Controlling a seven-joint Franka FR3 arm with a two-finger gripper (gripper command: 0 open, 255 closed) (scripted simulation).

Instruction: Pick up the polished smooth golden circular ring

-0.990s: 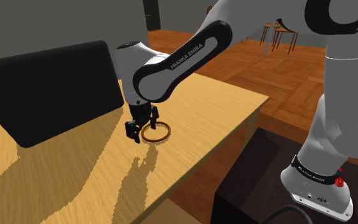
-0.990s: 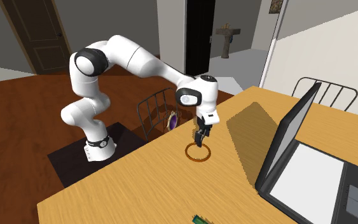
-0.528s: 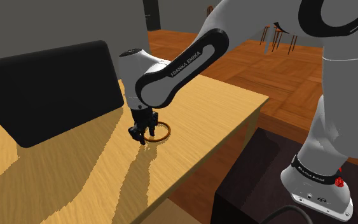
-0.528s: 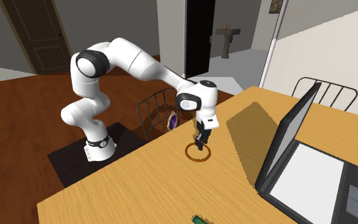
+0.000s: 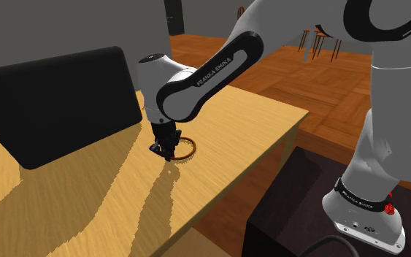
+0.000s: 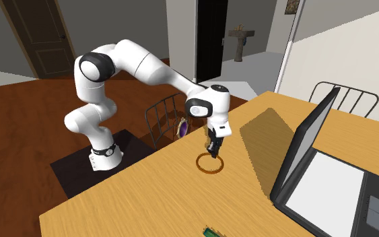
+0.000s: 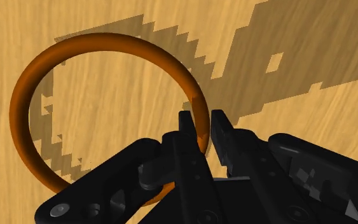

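A smooth orange-brown ring [image 5: 184, 151] [image 6: 209, 163] [image 7: 28, 95] lies flat on the wooden table [image 5: 65, 197]. My black gripper [image 5: 168, 152] [image 6: 213, 152] [image 7: 201, 127] is down at the table, shut on the ring's band. In the wrist view one finger is inside the ring and the other outside, clasping the band between them. The ring's far arc reaches away from the fingers over the wood. In the shoulder view the hand hides the ring's left part.
An open dark laptop [image 5: 54, 102] [image 6: 322, 168] stands on the table beyond the ring. The table's edge [image 5: 269, 157] runs near the black stand [image 5: 291, 212]. A wire chair [image 6: 162, 121] sits by the table, and a small green thing [image 6: 210, 233] lies at the near edge.
The fingers stood apart over the ring a second ago; they have come down and shut on its band. The hand has shifted slightly toward the ring.
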